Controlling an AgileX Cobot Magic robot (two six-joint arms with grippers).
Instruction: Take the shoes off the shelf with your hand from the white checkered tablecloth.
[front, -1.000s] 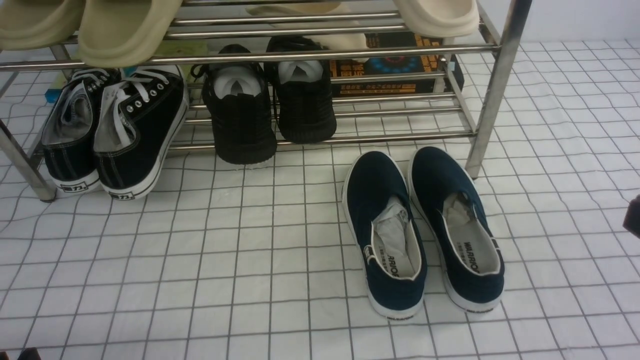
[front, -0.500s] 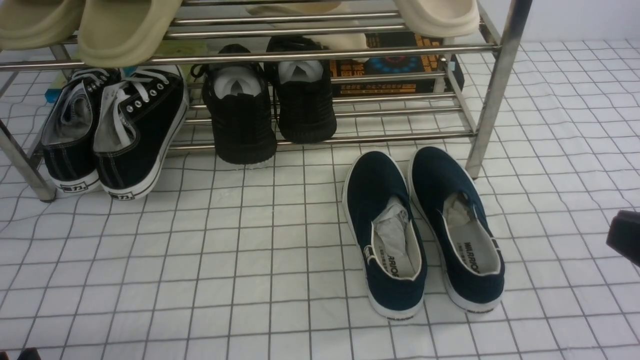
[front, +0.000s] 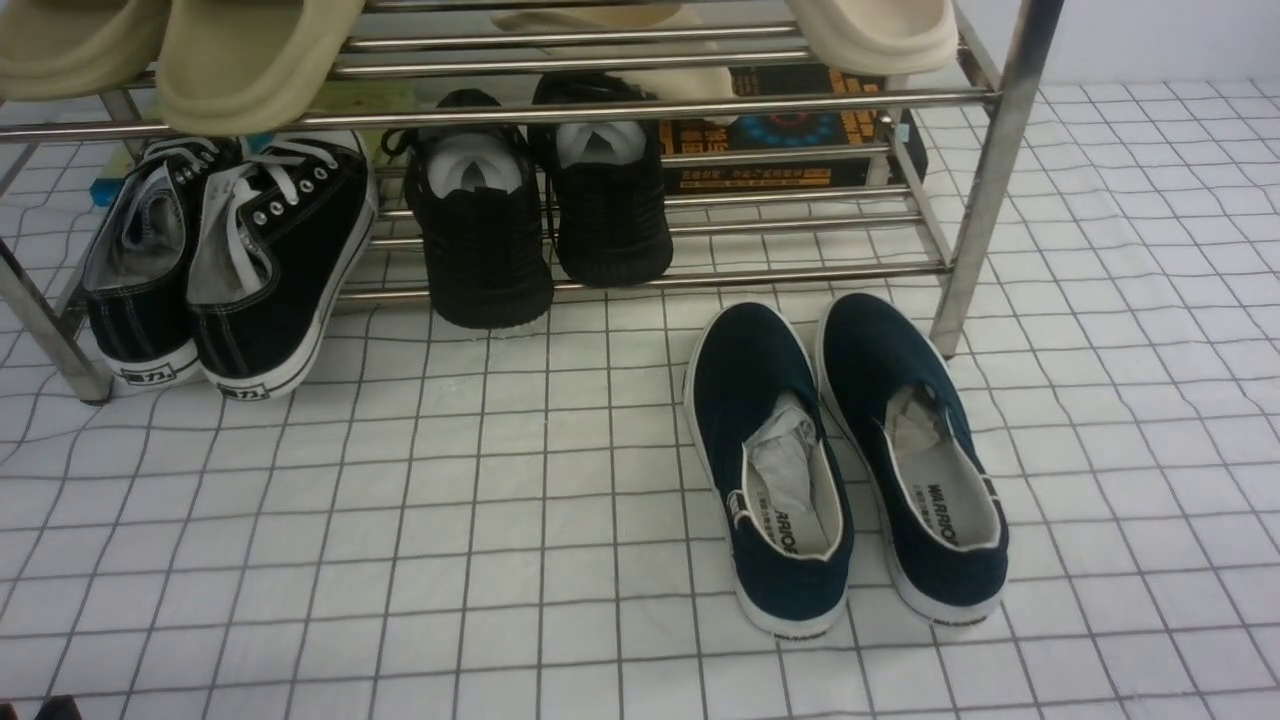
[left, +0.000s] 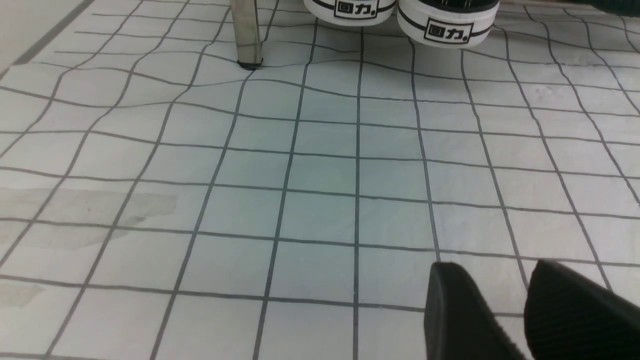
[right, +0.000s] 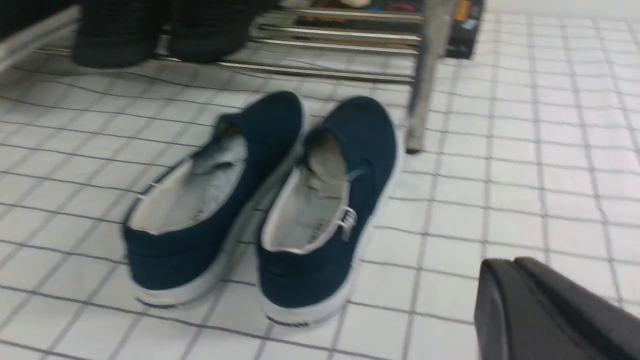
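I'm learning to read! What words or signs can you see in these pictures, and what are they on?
"WARRIOR": inside the right blue shoe.
"ARRIOR", first letter hidden: inside the left blue shoe.
"回力": heel labels of the black lace-up sneakers.
Box behind the shelf: print too small to read.
Blue shoes' heel tags: too small.

Staged test setup; chrome shoe rack (front: 985, 190) on checkered tablecloth (front: 400, 520)

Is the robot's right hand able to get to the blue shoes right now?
Probably yes. The blue shoes sit out on the checkered cloth, in front of the rack, with nothing on top. The right hand is close by, fingers shut, only bare cloth between.
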